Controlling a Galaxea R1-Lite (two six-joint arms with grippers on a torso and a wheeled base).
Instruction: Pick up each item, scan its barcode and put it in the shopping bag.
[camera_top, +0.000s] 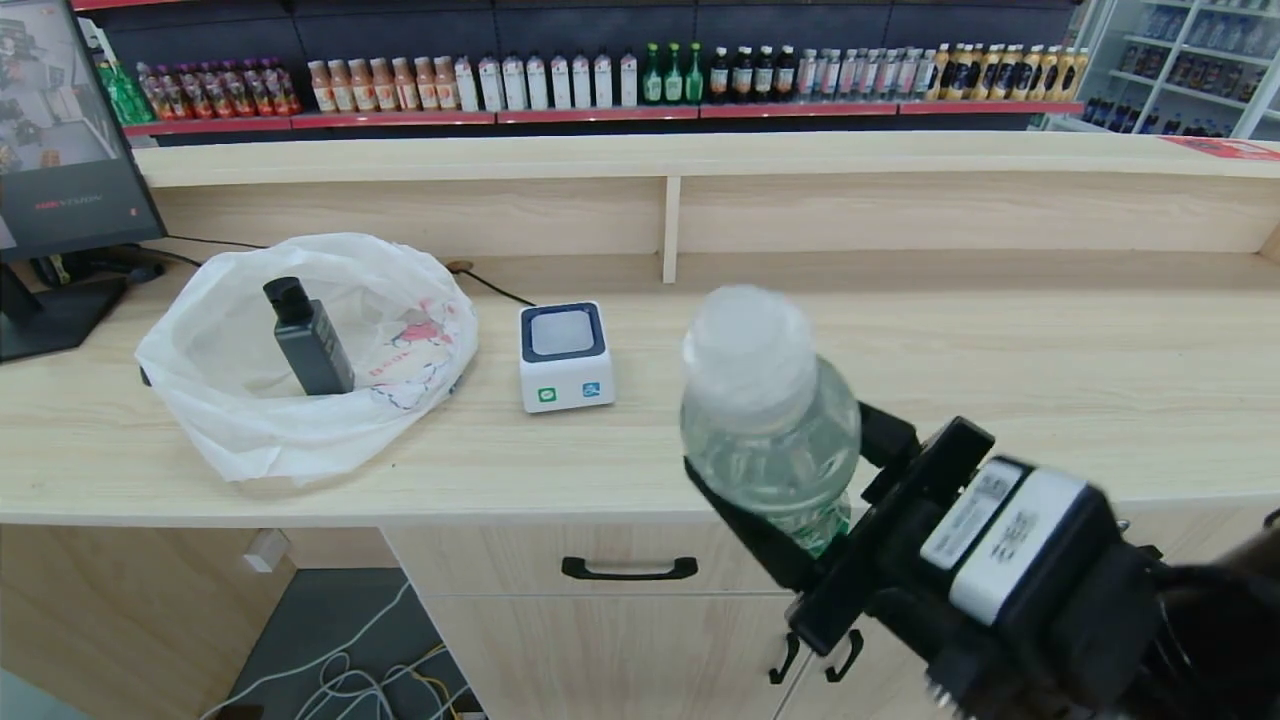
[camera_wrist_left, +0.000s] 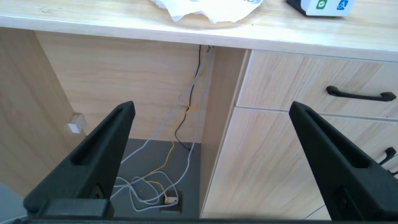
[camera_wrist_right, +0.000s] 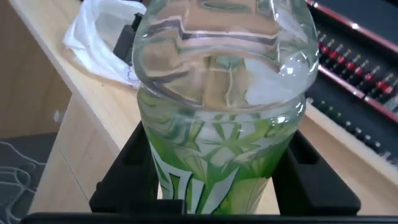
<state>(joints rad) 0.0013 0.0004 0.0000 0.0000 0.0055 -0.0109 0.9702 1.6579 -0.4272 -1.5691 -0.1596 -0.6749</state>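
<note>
My right gripper is shut on a clear water bottle with a green label, held in the air in front of the counter's front edge, to the right of the scanner. The white scanner box stands on the counter. Left of it lies the open white shopping bag with a dark bottle standing inside. My left gripper hangs open in front of the counter, facing the cabinet front, nothing between its fingers.
A monitor stands at the counter's far left. A raised wooden ledge runs along the back, with drink shelves behind. Drawer handles and loose cables are below the counter.
</note>
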